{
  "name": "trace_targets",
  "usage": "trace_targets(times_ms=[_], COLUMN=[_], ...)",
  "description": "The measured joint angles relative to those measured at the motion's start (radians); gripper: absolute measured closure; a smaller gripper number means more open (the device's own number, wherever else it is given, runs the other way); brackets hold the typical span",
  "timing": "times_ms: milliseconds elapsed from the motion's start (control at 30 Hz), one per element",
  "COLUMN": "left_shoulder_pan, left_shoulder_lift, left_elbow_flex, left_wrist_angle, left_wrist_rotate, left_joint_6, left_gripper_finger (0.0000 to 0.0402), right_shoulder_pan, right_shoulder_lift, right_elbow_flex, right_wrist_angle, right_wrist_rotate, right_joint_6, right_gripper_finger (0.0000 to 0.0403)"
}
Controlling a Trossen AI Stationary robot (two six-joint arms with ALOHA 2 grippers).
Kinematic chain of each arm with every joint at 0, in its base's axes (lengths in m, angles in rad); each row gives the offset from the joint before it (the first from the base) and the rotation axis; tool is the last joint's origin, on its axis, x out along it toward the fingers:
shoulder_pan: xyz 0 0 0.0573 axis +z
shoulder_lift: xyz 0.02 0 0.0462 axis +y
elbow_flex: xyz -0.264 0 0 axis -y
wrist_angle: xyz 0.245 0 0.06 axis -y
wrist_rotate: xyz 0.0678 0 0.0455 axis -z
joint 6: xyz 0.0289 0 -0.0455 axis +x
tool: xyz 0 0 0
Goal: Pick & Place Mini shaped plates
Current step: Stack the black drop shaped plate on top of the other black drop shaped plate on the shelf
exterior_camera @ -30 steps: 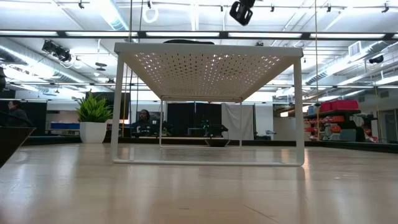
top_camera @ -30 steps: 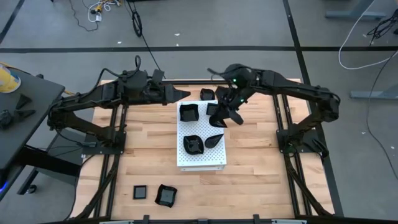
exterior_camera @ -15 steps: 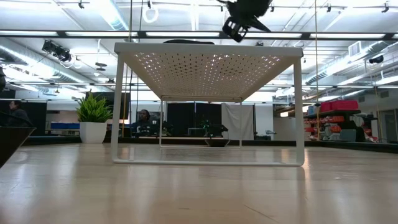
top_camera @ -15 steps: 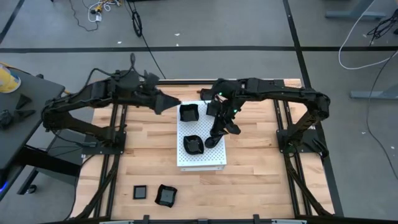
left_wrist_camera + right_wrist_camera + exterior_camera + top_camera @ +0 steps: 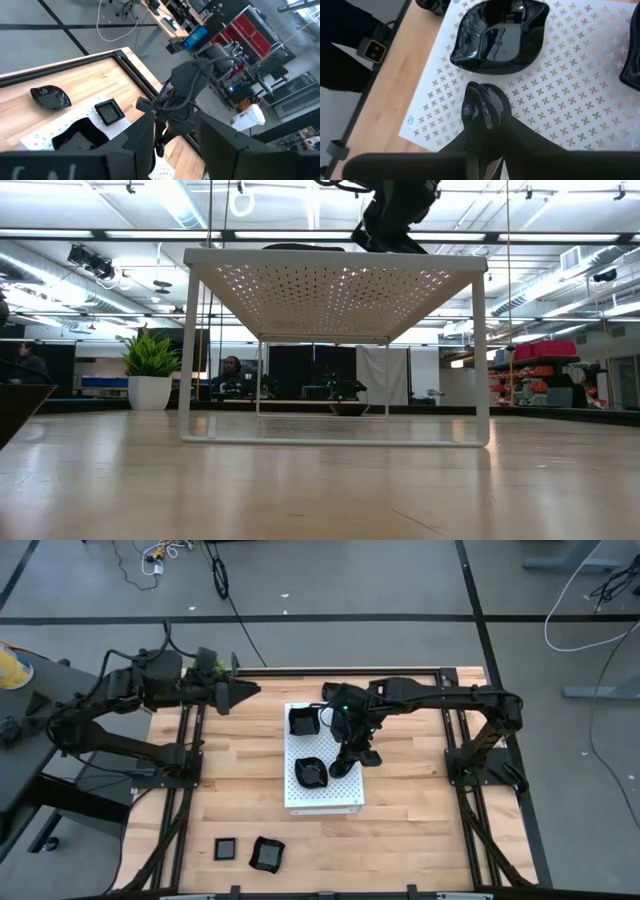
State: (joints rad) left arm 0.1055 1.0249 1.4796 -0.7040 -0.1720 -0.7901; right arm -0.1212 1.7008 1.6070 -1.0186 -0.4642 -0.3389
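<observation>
Now right claw [image 5: 485, 131] low over white board [image 5: 345, 795], clenched on leaf-shaped plate [image 5: 484, 108]; left claw [image 5: 243, 692] released, raised.

Glossy blk plates [image 5: 500, 32] on white cross-dotted board [image 5: 560, 105].

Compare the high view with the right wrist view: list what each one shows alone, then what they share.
High view only: the left gripper off the board near the table's far edge, and two black plates on the wood at the near edge.
Right wrist view only: the jaws of the right gripper shut on a small glossy plate.
Both: the white perforated board and the wavy-edged dish on it.
</observation>
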Motion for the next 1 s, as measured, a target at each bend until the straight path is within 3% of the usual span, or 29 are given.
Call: trace_targets(times_ms=[633, 1000], left_shoulder_pan=[0.0, 0.0], left_shoulder_lift=[-0.005, -0.005], left_elbow_flex=[0.0, 0.0], left_wrist_angle=[-0.028, -0.027], left_wrist_rotate=[0.0, 0.0], left_joint_6=[0.002, 0.001], left_gripper_finger=[0.025, 0.025], right_shoulder_pan=[0.081, 0.094], right_shoulder_lift=[0.0, 0.06], right_elbow_flex=[0.093, 0.093], right_wrist_angle=[0.039, -0.027], right_wrist_rotate=[0.038, 0.021], right_joint_6=[0.105, 0.077], right_gripper_finger=[0.0351, 0.0351])
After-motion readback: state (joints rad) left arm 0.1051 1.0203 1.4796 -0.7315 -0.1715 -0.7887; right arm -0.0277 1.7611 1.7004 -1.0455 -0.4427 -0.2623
